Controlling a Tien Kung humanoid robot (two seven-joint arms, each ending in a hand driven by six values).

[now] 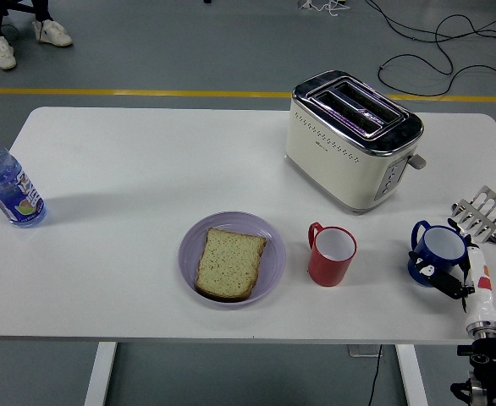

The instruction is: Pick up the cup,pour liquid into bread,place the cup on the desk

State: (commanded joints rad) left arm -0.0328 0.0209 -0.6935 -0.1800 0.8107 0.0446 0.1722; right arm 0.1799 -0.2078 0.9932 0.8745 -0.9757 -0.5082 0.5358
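Head view shows the blue cup (439, 249) standing at the right end of the white table (129, 178), close to the near edge. It is upright, or very nearly so, with its long axis vertical, its white-lined mouth facing up and its handle pointing left and slightly far. The right hand (455, 279) comes up from the lower right corner and its dark fingers (438, 277) wrap the near right side of the cup — opening to let go of it, with the cup's base on the tabletop.

Just right of and beyond the cup lies a metal toast rack (483, 213). To the left stands a red mug (331, 254), upright, handle pointing left. Further left sits a lilac plate (269, 264) bearing one slice of bread (228, 262), lying flat. Beyond the mug stands a cream toaster (349, 139), its slots running from far left to near right. At the far left edge of the table stands a water bottle (6, 182) with a blue cap — well apart from everything else.
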